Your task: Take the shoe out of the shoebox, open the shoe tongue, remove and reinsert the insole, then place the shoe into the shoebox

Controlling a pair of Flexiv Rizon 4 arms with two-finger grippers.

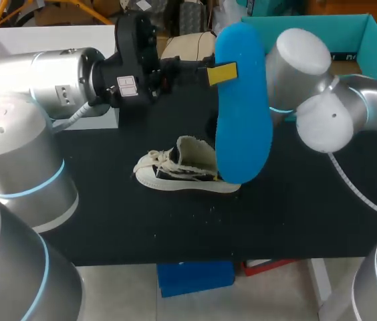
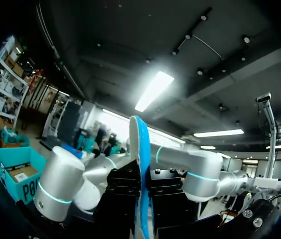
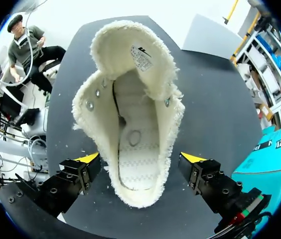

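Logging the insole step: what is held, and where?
The left gripper pinches the blue insole near one end; the right gripper, open over the shoe, holds nothing.

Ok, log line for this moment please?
left tool: shut on insole, held above table | right tool: open, over shoe | shoe: on table, insole out

A white box [image 1: 41, 35] sits at the black table's [image 1: 295, 214] left rear corner.

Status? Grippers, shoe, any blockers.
Left gripper shut on insole, held above table. Right gripper open, fingers either side of shoe heel, apart from it. Shoe on table, tongue open, insole out. Nothing blocking.
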